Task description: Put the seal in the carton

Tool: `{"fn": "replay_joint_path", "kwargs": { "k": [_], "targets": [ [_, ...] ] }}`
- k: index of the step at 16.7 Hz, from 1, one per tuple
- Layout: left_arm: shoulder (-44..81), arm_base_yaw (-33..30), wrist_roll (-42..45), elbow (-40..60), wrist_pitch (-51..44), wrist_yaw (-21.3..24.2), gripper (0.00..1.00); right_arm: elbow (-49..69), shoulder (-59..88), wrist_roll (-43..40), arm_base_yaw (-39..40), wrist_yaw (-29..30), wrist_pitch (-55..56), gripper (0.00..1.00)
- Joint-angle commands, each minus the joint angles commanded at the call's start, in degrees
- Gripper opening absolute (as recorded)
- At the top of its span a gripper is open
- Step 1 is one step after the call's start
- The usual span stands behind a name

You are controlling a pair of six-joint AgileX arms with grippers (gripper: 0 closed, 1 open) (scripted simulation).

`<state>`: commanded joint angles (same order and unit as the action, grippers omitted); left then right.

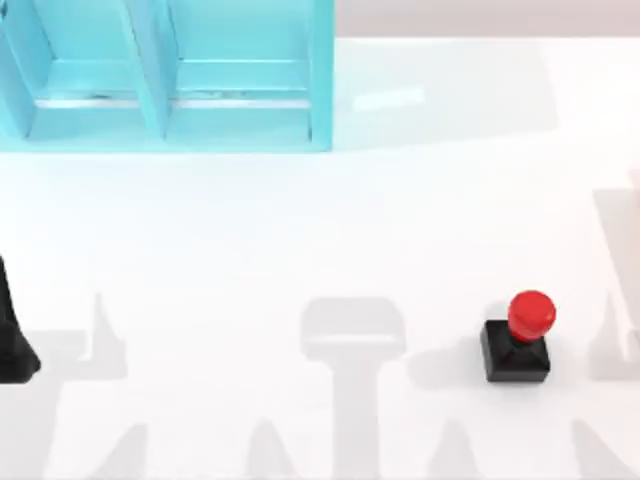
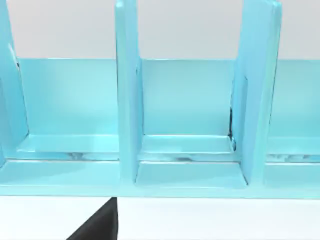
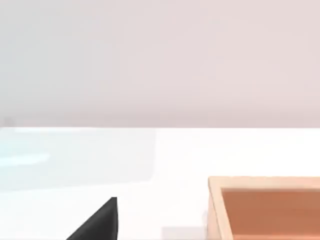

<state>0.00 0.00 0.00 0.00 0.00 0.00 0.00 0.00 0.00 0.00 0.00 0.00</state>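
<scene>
Two arms sit parked and nothing is held. Part of the left arm [image 1: 14, 335] shows as a dark shape at the table's left edge; whether either gripper is open cannot be told. Out from there, the seal [image 1: 520, 338] stands upright on the white table [image 1: 300, 230] toward the right. A wooden carton [image 3: 265, 207] lies near the right arm. A blue divided rack [image 1: 165, 75] stands at the back left. Likely first step: the right arm must reach down over the red knob.
</scene>
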Motion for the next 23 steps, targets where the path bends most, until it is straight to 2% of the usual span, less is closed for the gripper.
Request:
{"fn": "replay_joint_path", "kwargs": {
  "k": [4, 8, 17, 23],
  "targets": [
    [0.0, 0.0, 0.0, 0.0, 0.0, 0.0, 1.0, 1.81, 1.82, 0.69, 0.75, -0.08, -1.7, 1.0],
    [0.0, 0.0, 0.0, 0.0, 0.0, 0.0, 1.0, 12.5, 12.75, 4.38, 4.42, -0.19, -10.91, 1.0],
    [0.0, 0.0, 0.0, 0.0, 0.0, 0.0, 1.0, 51.73, 63.35, 17.61, 17.15, -0.02, -46.38, 1.0],
    [0.0, 0.0, 0.0, 0.0, 0.0, 0.0, 1.0, 74.23, 89.81, 25.22, 24.45, -0.03, -66.03, 1.0]
  ]
}}
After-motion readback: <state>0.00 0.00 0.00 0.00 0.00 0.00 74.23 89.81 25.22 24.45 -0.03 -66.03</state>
